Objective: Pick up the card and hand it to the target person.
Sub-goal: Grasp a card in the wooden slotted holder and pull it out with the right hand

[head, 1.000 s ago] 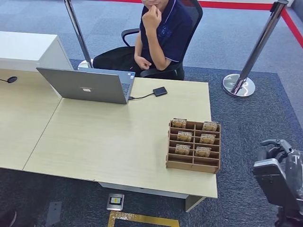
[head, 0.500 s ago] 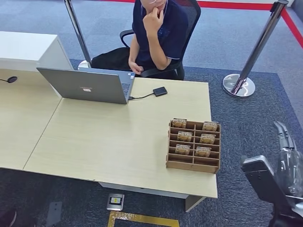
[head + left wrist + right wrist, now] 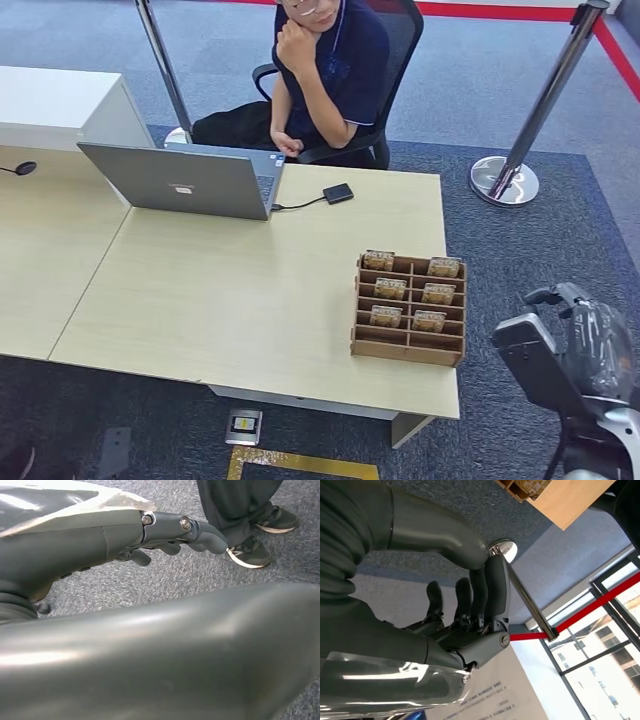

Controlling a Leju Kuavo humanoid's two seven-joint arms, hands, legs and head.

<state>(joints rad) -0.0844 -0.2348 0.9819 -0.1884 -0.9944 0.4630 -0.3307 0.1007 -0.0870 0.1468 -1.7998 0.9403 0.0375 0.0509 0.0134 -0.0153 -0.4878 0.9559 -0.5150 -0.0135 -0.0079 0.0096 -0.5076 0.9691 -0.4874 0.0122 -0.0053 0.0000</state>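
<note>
Six cards stand in a wooden rack near the desk's right front corner, three in each of its two columns. None is held.

To the right of the desk, off its edge and lower than the rack, the right hand hangs over the grey carpet. In the right wrist view this hand has its fingers curled partly inward, a little apart from each other, with nothing between them and the thumb; it grasps nothing. The rack's corner and the desk edge show at the far side of that view.

In the left wrist view the left hand stretches out above the carpet with its fingers loosely bent, holding nothing. Beyond it stand a person's shoes.

Behind the desk a person in a dark blue shirt sits on a black chair, one hand at the chin. A grey laptop sits open on the far side of the desk, its lid back towards the robot, and a cable runs from it to a small black box. A chrome post with a round base stands on the carpet to the right, well apart from the desk.
</note>
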